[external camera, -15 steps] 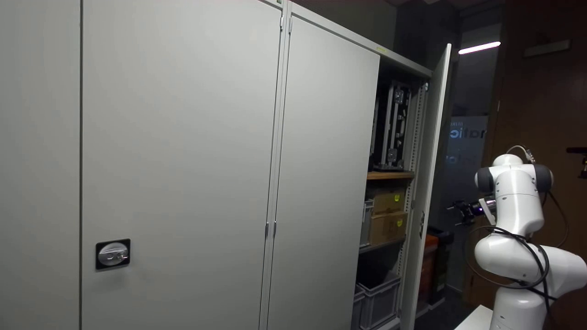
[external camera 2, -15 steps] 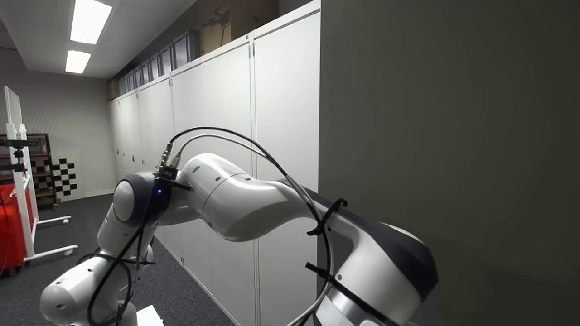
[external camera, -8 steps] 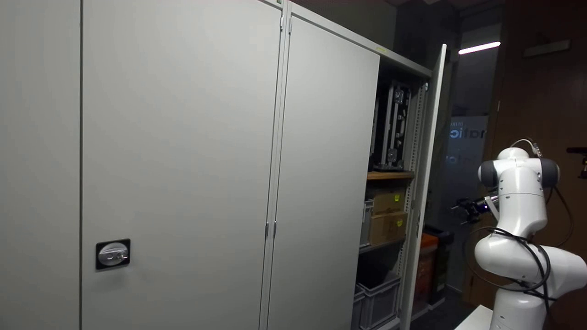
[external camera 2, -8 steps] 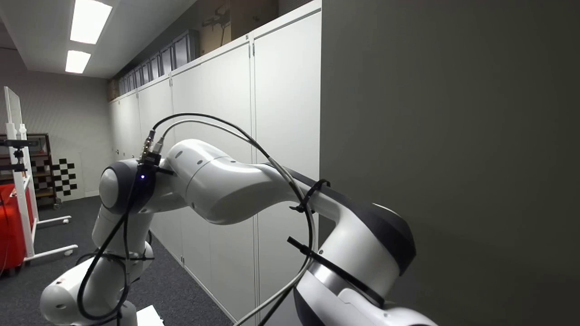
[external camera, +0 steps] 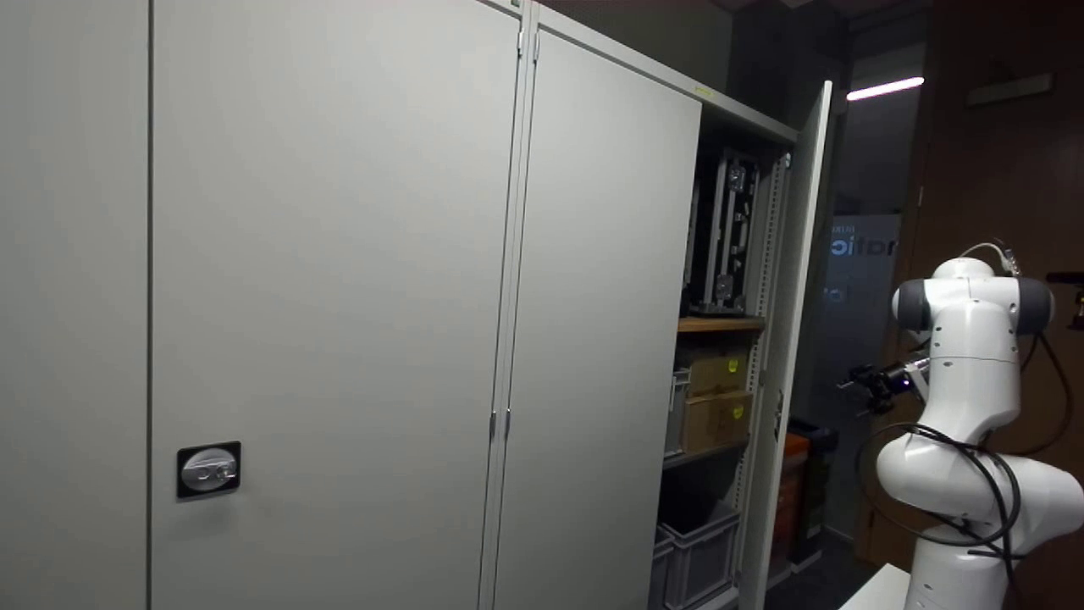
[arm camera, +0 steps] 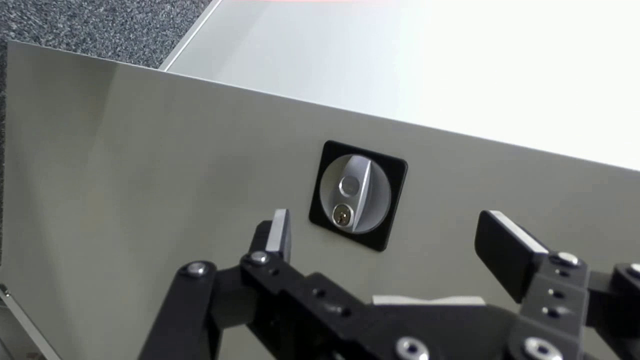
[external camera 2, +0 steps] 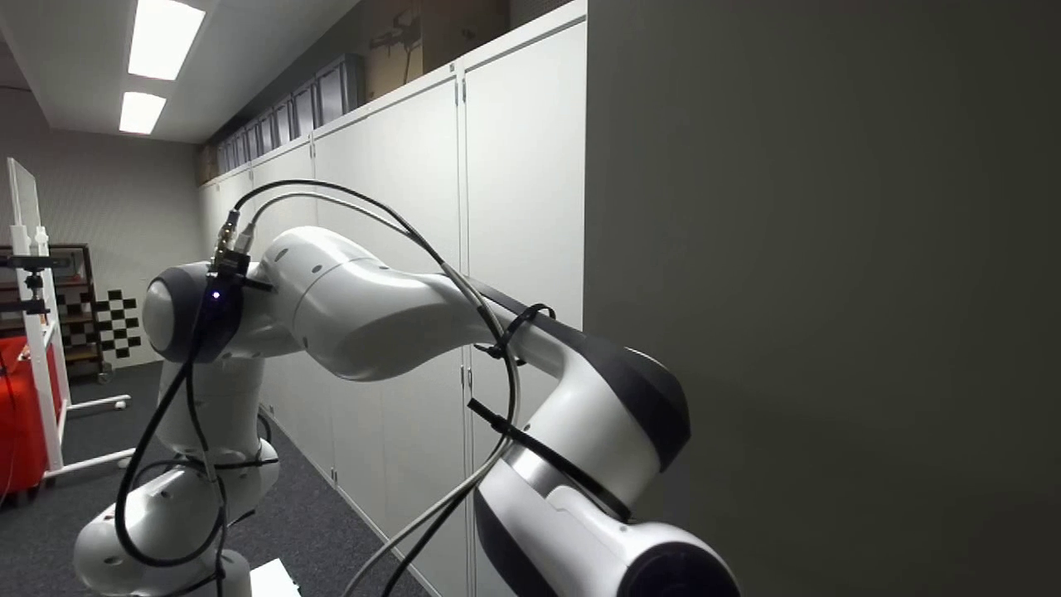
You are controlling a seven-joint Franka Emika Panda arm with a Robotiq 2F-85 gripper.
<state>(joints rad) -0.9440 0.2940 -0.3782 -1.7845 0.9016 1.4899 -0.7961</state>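
Working from the left of the wrist view, we have carpet (arm camera: 115, 30) in the corner, then the grey cabinet door (arm camera: 150, 190), standing ajar, then its lock handle (arm camera: 358, 195) near the door's free edge. Our gripper (arm camera: 392, 234) is spread wide and holds nothing; the handle shows between its fingers (arm camera: 277, 230), nearer the one on the left. To approach well, in our judgement, we centre on the handle first, come in square to the door's face, and keep a finger each side of the raised grip. A light touch seems wise, since a door ajar may swing if bumped.

Farther right, the bright panel (arm camera: 525, 65) washes out, so we make out no detail on it. In an exterior view, shut doors (external camera: 339, 296) come first, then cardboard boxes (external camera: 713, 424) partly covered, then the ajar door almost edge-on, its handle hidden from us; beyond it the gripper looks small and dark. The arm (external camera 2: 365, 323) fills much of an exterior view, where we cannot see the gripper.
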